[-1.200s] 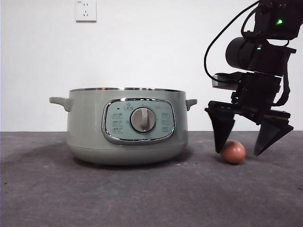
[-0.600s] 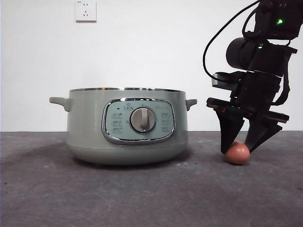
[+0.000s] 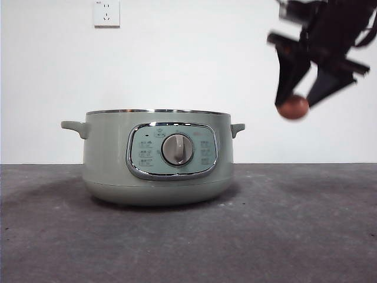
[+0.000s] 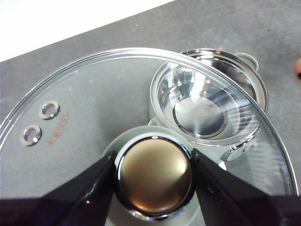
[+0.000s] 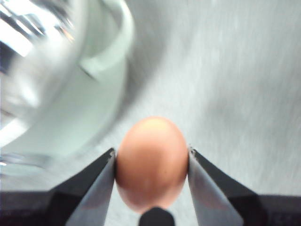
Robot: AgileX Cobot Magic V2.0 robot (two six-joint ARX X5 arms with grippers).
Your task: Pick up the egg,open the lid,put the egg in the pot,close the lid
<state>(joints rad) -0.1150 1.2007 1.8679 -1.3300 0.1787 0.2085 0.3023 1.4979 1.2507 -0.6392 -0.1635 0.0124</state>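
Bright, even light; right hand point(image 3: 299, 94) motion-blurred; pot point(image 4: 209, 106) interior glares.

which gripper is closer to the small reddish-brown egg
Right. The right gripper is shut on the small reddish-brown egg, in the air beside the sage-green pot. The left gripper grips the clear glass lid by its knob above the open pot.

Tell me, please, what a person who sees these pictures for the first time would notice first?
Probably the egg, clamped in the right gripper in the air, above and beside the pot. Next comes the pot itself, large in the middle of the table, already open. The left gripper holds the lid by its knob, high above the pot.
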